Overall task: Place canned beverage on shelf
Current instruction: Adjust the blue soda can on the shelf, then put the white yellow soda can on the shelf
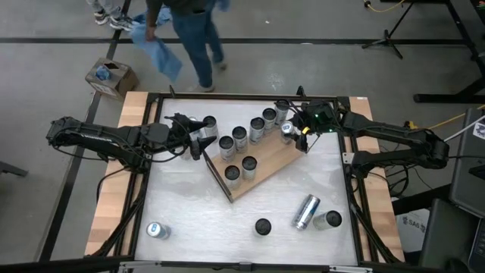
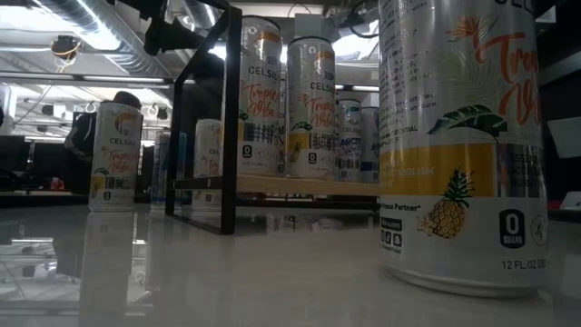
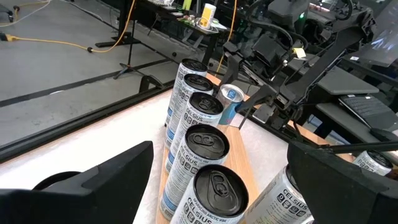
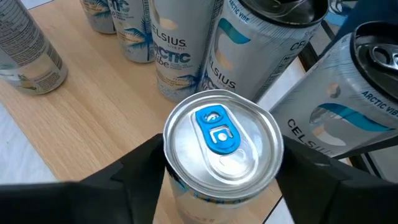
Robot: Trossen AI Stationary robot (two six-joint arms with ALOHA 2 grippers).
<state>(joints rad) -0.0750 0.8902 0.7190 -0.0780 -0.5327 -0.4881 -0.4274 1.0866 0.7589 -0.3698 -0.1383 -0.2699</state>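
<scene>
Blue-tabbed can (image 4: pixel 222 144) between right end effector (image 4: pixel 217 180) fingers, jaws parting, standing on shelf (image 4: pixel 87 99) edge. Neighbouring cans (image 4: pixel 171 46) just beyond: risk of toppling on careless withdrawal. Left end effector (image 1: pixel 198 142) open, waiting near shelf's opposite end.

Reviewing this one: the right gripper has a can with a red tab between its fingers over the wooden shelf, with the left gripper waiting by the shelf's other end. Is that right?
Not quite: the tab is blue, not red. The right wrist view shows the silver can with a blue tab between the right gripper's fingers, over the shelf. The rest holds: in the high view the left gripper waits at the shelf's other end.
</scene>
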